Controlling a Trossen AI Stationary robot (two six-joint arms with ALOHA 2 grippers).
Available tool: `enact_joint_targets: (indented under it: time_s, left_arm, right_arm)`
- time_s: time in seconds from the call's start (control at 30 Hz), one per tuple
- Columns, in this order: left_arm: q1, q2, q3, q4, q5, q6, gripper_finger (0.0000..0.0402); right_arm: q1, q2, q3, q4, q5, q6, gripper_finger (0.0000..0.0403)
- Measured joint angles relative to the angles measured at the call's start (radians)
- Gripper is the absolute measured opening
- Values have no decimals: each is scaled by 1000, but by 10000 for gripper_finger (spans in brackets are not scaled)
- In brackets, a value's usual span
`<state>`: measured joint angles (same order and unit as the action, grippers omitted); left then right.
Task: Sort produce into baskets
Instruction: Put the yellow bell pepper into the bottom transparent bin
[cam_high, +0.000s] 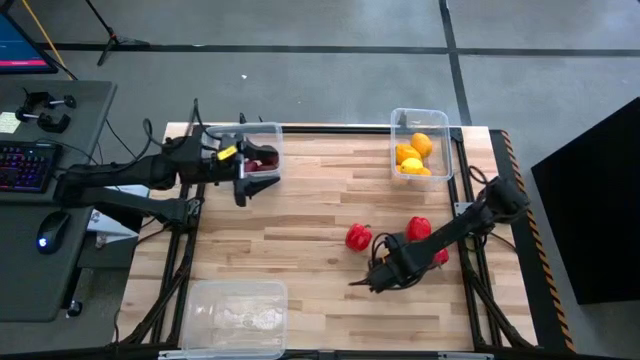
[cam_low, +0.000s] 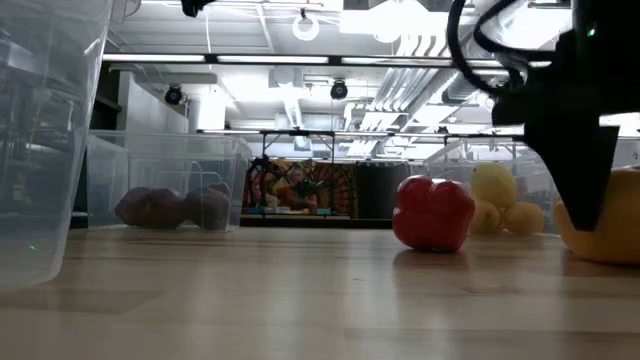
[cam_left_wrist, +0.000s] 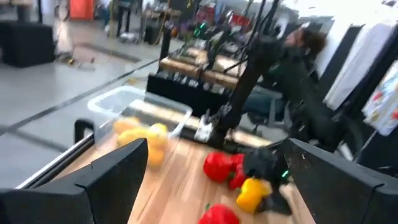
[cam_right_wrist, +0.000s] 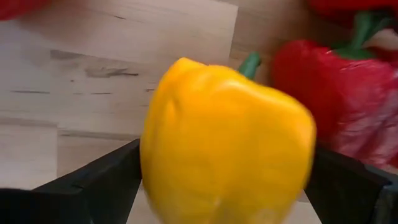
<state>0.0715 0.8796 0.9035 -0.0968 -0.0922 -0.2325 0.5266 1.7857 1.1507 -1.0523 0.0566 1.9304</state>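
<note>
My right gripper (cam_high: 385, 275) is at the table's near right, shut on a yellow bell pepper (cam_right_wrist: 227, 143), which also shows in the low view (cam_low: 600, 235). Three red peppers (cam_high: 358, 237) (cam_high: 418, 228) (cam_high: 440, 255) lie on the table beside it. Lemons (cam_high: 413, 155) lie in the far right clear tub (cam_high: 448, 150). Maroon fruits (cam_high: 262, 160) lie in the far left tub (cam_high: 275, 135). My left gripper (cam_high: 245, 188) hangs open and empty at that tub's near side. The near left tub (cam_high: 235, 318) is bare. My right gripper pinches the yellow pepper's body between its two fingers, one on each side (cam_right_wrist: 144, 168) (cam_right_wrist: 310, 177). The fingers come from above, pointing down. The pepper's green stem (cam_right_wrist: 250, 62) points away from the wrist. Its underside (cam_low: 600, 258) is at table height; I cannot tell if it is lifted.
The red peppers crowd the right gripper on its far and right sides. Bare wood lies across the table's middle (cam_high: 300, 240). A desk with a keyboard (cam_high: 25, 165) and mouse stands beyond the left edge.
</note>
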Motion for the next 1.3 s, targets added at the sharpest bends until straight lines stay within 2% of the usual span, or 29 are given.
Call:
enact_joint_targets:
  time_s: [0.17,0.27,0.37,0.47,0.5,0.6,0.77,0.8,0.87,1.03,1.1,1.3]
  left_arm:
    - [0,-63,0,66,5,62,365]
    - [0,-115,0,103,-17,97,365]
    - [0,-166,0,111,-52,108,365]
    - [0,-217,0,117,-65,107,365]
    - [0,-234,0,123,-65,106,365]
    - [0,-285,0,161,-27,72,365]
    - [0,-364,2,244,90,51,365]
    - [0,-379,2,242,94,51,365]
    - [0,-398,2,224,96,49,365]
    - [0,-416,2,196,96,-35,365]
    - [0,-415,2,196,96,-112,365]
    - [0,-405,1,197,105,-268,365]
  right_arm:
    - [0,25,0,25,-27,6,382]
    - [-3,23,7,12,-35,1,368]
    - [-3,21,58,-50,-33,-39,327]
    - [-3,21,138,-153,-9,-91,267]
    - [-3,21,171,-191,11,-110,254]
    - [-3,21,310,-301,104,-165,253]
    - [-11,19,542,-319,402,-299,253]
    - [-22,17,570,-278,439,-352,253]
    - [-57,17,593,-149,441,-493,253]
    - [-138,46,549,398,265,-914,265]
    - [-162,85,547,556,199,-1038,266]
    - [-201,203,545,924,47,-1182,266]
